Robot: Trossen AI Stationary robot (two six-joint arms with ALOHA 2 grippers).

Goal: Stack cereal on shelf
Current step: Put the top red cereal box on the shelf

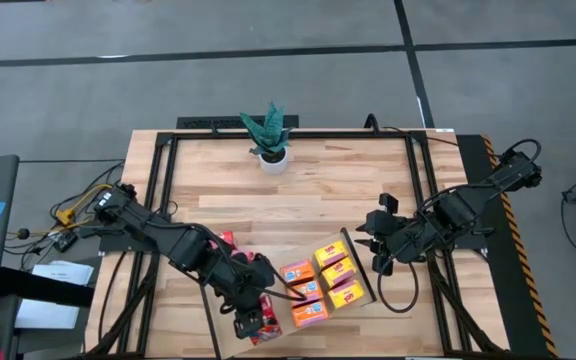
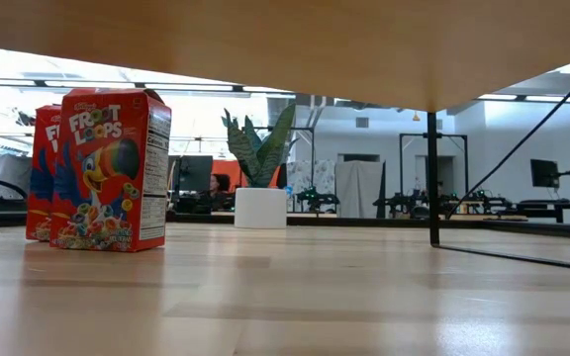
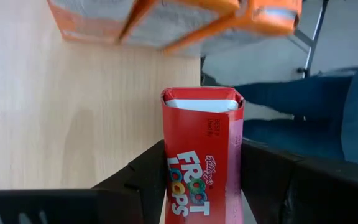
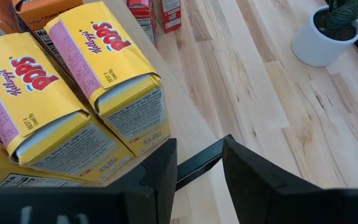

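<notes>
Left gripper [image 3: 204, 186] clamps a glossy red cardboard cereal box [image 3: 202, 149] — right gripper [image 4: 199, 163] slightly parted, empty.

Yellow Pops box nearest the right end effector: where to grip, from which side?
Grip the yellow Pops box across its two long narrow sides, coming from above. It lies flat, label up, on the shelf at its edge. Right end effector is open beside it; a neighbouring box crowds one side.

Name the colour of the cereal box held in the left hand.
Red, a Froot Loops box, gripped by the left hand; clearest in the left wrist view.
</notes>
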